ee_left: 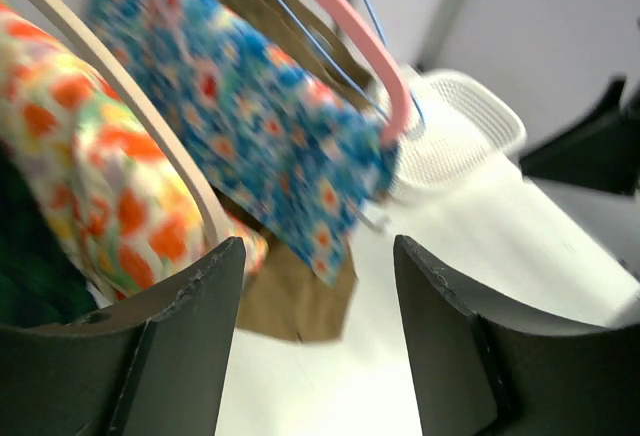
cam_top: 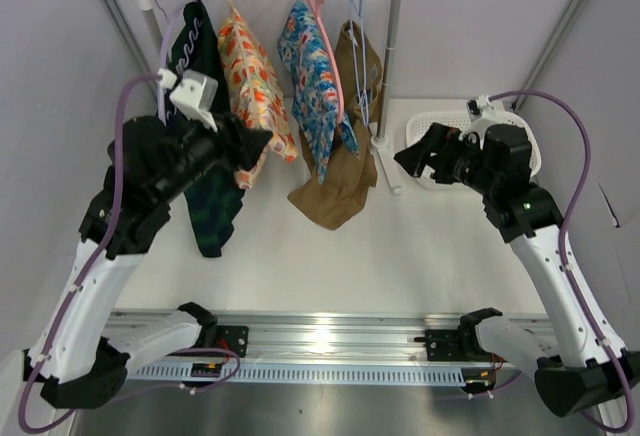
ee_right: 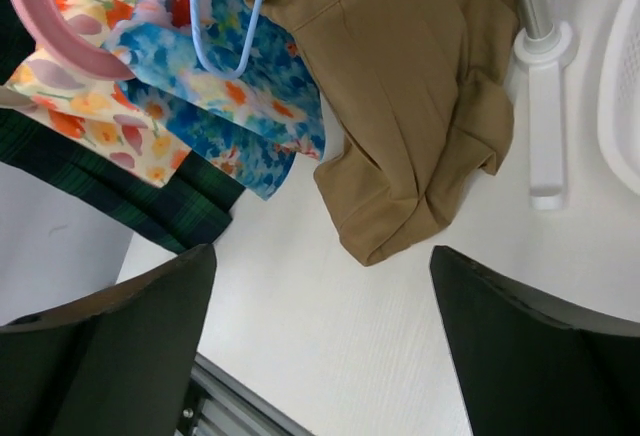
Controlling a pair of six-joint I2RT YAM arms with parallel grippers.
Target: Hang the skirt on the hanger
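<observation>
Tabletop (cam_top: 400, 256) white, brown skirt (cam_top: 335, 196) sagging onto it — pale walls (cam_top: 50, 76) close around.

Left arm (cam_top: 95, 266): rises from its base at lower left, elbow bent, forearm reaching up and to the right. Left gripper (cam_top: 258, 144): points right, jaws apart, gripping nothing. Right arm (cam_top: 560, 266): rises from its base at lower right, forearm reaching up and to the left. Right gripper (cam_top: 408, 159): points left, jaws spread wide, gripping nothing. The two grippers face each other, well apart
</observation>
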